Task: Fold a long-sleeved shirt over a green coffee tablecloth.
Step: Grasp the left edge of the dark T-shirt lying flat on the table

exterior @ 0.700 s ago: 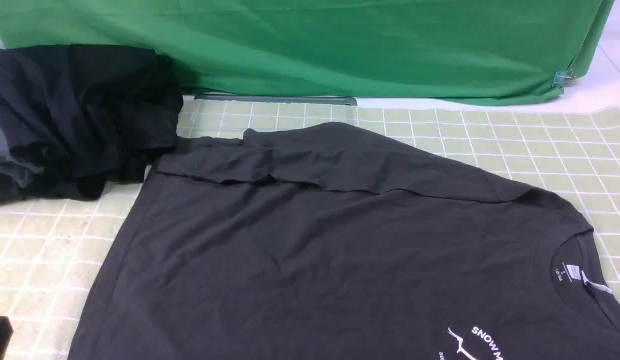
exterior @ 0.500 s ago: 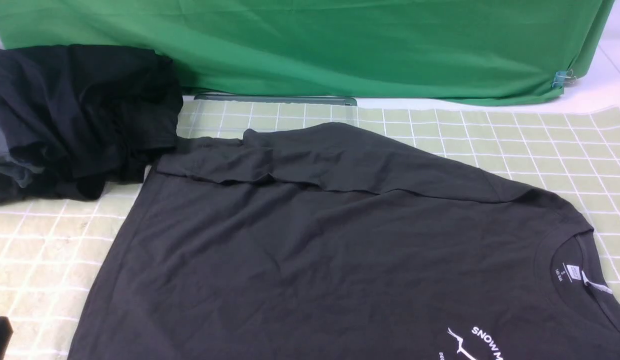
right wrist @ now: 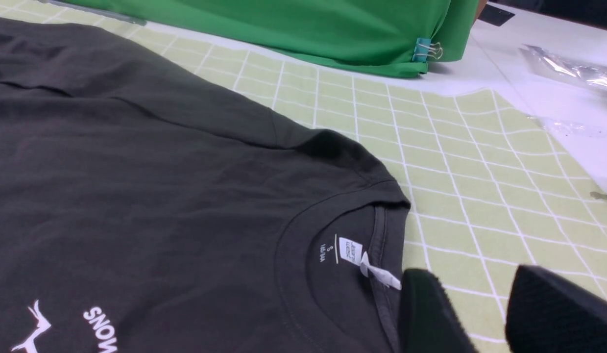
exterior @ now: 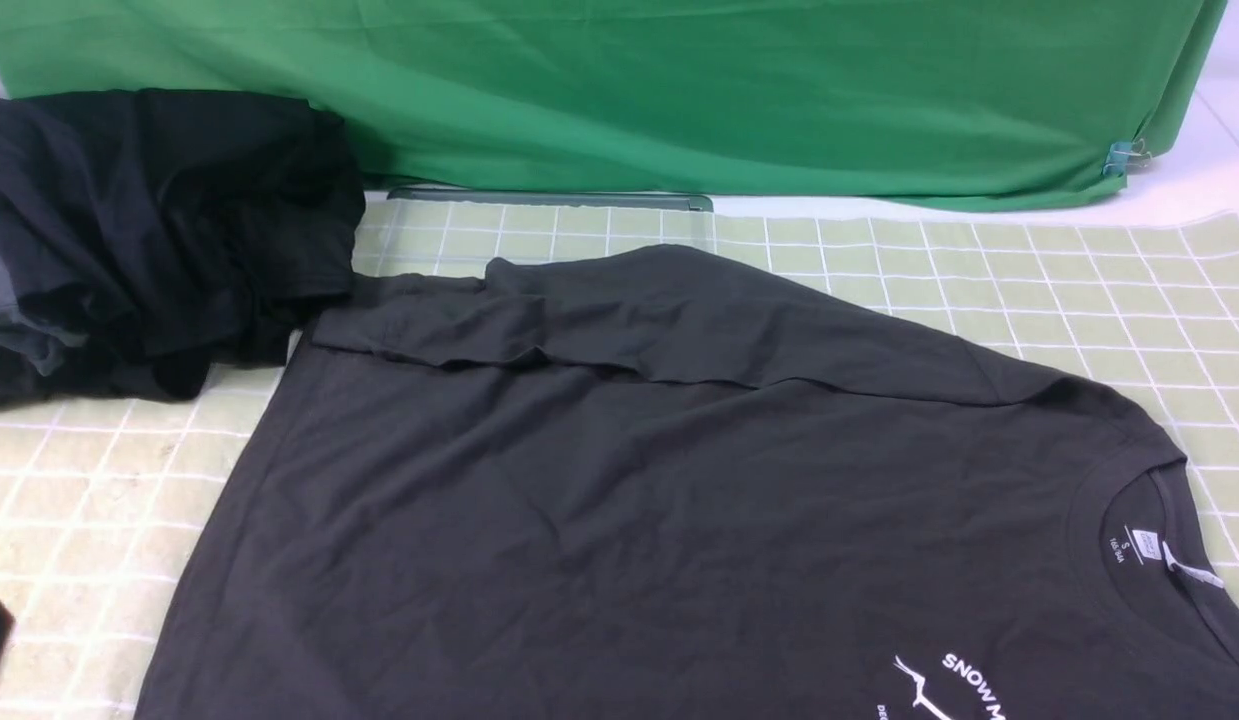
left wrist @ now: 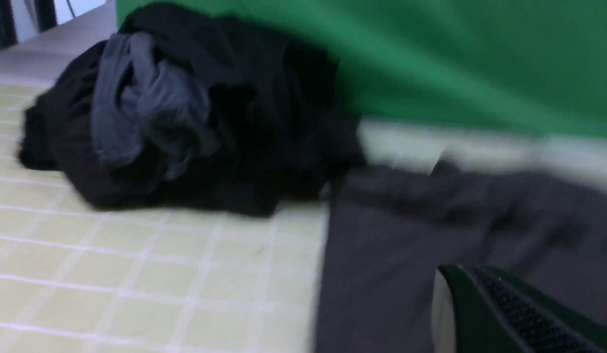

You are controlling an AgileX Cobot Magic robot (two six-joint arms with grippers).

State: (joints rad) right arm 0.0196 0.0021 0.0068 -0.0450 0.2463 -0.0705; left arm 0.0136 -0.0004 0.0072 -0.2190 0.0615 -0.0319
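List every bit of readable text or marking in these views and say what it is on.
"SNOW M": white chest print on the long-sleeved shirt, cut off by the frame edge.
"DE": smaller line under it, also cut off.
"S": size letter printed inside the neck.
Small line beside it: too small to read.
White neck label: too blurred to read.
No other text shows.

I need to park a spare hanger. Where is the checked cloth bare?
Bare checked tablecloth lies near left, between the garment pile and the shirt, and far right, between the shirt's shoulder and the plain green cloth. Far left is crowded: the pile touches the folded sleeve.
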